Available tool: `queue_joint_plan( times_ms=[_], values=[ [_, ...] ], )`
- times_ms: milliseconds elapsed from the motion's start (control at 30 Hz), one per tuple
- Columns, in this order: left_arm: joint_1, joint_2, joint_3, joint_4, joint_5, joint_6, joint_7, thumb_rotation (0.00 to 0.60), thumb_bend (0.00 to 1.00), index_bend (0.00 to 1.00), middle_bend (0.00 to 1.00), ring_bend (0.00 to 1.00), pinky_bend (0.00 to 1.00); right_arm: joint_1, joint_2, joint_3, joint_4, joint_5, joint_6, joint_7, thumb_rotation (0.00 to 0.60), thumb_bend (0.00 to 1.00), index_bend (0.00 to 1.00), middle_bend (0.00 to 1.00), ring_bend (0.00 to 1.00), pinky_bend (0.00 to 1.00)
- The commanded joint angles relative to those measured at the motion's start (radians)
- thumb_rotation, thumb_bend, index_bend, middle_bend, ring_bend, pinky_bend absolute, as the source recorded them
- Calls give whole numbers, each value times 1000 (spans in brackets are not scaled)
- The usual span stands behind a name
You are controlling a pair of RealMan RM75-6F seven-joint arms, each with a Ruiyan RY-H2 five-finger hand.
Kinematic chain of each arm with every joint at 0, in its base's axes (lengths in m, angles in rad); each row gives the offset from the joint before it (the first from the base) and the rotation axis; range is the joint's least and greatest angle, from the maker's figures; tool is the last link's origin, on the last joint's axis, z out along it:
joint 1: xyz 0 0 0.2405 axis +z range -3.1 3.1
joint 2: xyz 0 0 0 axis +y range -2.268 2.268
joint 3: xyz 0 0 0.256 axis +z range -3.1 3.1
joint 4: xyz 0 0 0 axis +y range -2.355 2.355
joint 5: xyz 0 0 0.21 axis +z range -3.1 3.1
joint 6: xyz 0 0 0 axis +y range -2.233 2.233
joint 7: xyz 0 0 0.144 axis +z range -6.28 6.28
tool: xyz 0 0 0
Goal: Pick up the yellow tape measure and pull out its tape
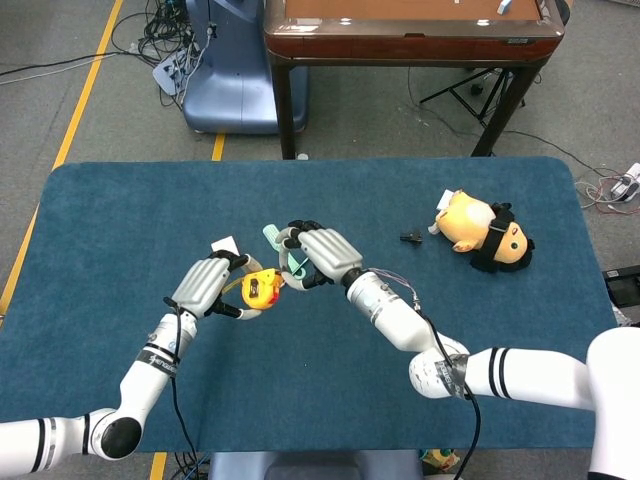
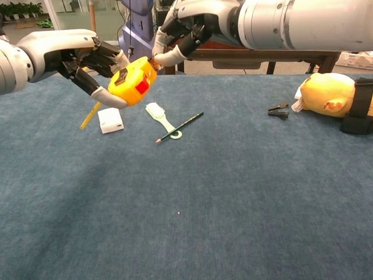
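Observation:
My left hand (image 1: 205, 285) (image 2: 76, 52) grips the yellow tape measure (image 1: 262, 289) (image 2: 133, 81) and holds it above the blue table, red button facing the chest camera. My right hand (image 1: 322, 255) (image 2: 192, 23) comes in from the right. Its thumb and a fingertip (image 2: 162, 58) are pinched together at the case's upper right corner, where the tape's end sits. The tab itself is hidden by those fingers, and no drawn-out tape shows between the two hands.
Under the hands lie a white block (image 2: 110, 119), a pale green brush (image 2: 160, 116) and a dark pencil (image 2: 179, 127). A black clip (image 2: 278, 109) and a plush doll (image 1: 485, 232) lie at the right. A wooden table (image 1: 400, 30) stands beyond.

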Motion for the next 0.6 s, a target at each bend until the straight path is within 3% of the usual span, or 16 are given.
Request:
queue_joint_plan(
  times_ms=[33, 200, 600],
  values=[
    [2, 3, 0, -1, 0, 1, 0, 600, 112, 478, 445, 264, 140, -4, -3, 4, -3, -1, 11, 2, 600, 644, 593, 262, 119, 79],
    [5, 10, 3, -3, 1, 0, 0, 600, 112, 478, 445, 264, 140, -14, -9, 9, -5, -9, 26, 8, 600, 699, 624, 288, 136, 78],
    [17, 34, 15, 11, 7, -15, -11, 600, 111, 478, 443, 263, 140, -80, 44, 1, -60, -53, 71, 24, 600, 702, 684, 337, 173, 79]
  ],
)
